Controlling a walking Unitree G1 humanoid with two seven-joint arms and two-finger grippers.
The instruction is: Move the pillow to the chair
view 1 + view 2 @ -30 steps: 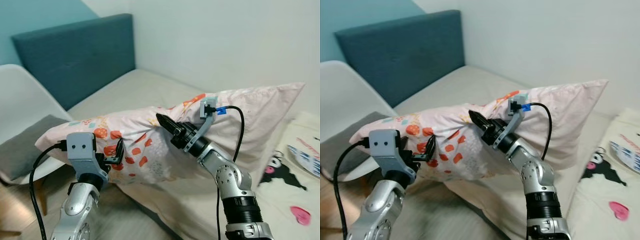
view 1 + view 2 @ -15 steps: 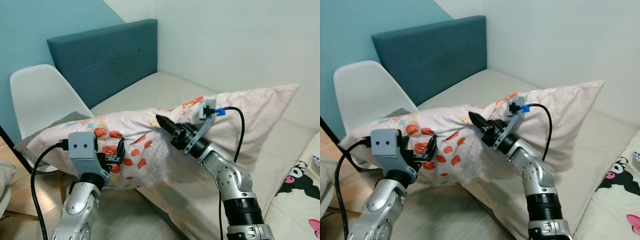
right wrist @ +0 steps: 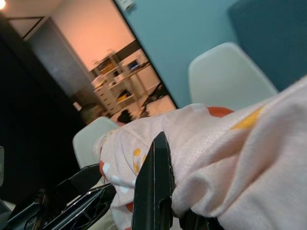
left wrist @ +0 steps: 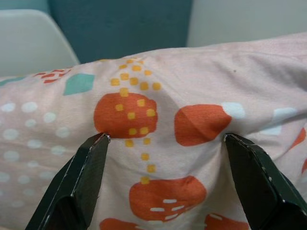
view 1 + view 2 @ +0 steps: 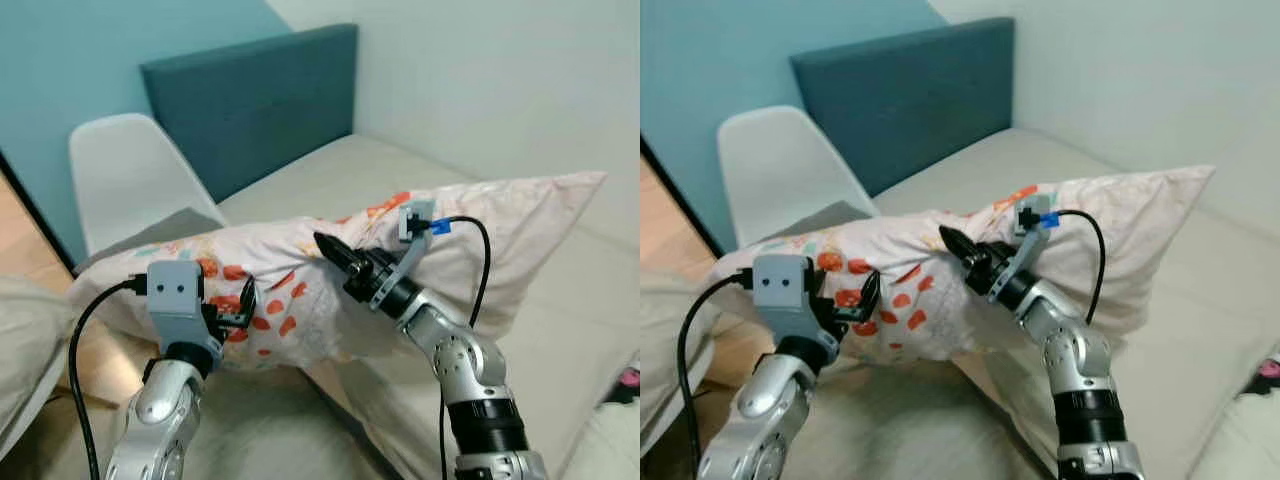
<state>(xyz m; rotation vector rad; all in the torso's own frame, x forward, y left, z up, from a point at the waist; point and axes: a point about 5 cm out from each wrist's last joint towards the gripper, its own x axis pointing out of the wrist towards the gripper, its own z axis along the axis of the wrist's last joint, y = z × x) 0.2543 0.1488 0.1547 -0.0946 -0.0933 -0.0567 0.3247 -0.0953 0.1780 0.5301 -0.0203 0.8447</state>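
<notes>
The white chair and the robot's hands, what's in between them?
The pillow, pink with orange spots. In the left eye view it stretches between the white chair and the left gripper and right gripper, but only the right one pinches it.

Grey cushion (image 5: 165, 228) on chair (image 5: 130, 175) seat

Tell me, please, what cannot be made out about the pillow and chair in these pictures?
- Seat of the white plastic chair: eye views, hidden by the pink patterned pillow.
- One right gripper fingertip: buried in pillow fabric.
- Chair legs: hidden behind the pillow.
- Pale bundle: cut by the left edge.
</notes>
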